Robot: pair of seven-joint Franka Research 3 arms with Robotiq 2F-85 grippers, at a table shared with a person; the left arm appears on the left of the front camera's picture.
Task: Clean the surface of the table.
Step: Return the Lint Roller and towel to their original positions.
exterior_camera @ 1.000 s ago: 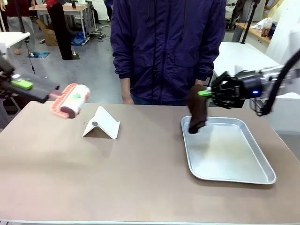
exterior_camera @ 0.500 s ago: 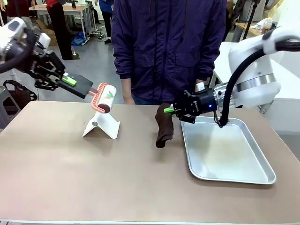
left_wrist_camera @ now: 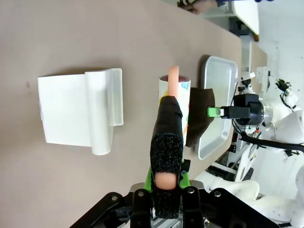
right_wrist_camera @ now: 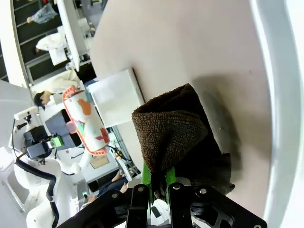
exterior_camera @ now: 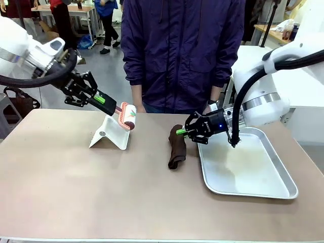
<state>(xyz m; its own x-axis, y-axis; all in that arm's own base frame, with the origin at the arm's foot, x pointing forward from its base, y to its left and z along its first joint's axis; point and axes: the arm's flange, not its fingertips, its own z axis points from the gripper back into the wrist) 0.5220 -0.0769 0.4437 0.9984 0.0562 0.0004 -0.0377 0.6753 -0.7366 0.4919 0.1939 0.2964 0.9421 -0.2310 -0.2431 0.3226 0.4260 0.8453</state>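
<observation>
Table [exterior_camera: 101, 197], taupe and bare, spreads nearest; mid-table, the right gripper [exterior_camera: 183, 131], clamped on a brown cloth [exterior_camera: 176, 147], has carried it off the steel tray [exterior_camera: 253, 188] onto the tabletop, so wiping can likely begin; farther left, the left gripper [exterior_camera: 105, 101], pinching a lint roller [exterior_camera: 126, 116], has swung in over the white stand [exterior_camera: 110, 134].

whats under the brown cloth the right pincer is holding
The brown cloth hangs from the right pincer, its lower end on the bare table just left of the steel tray. Whatever lies directly beneath its folds is covered.
</observation>
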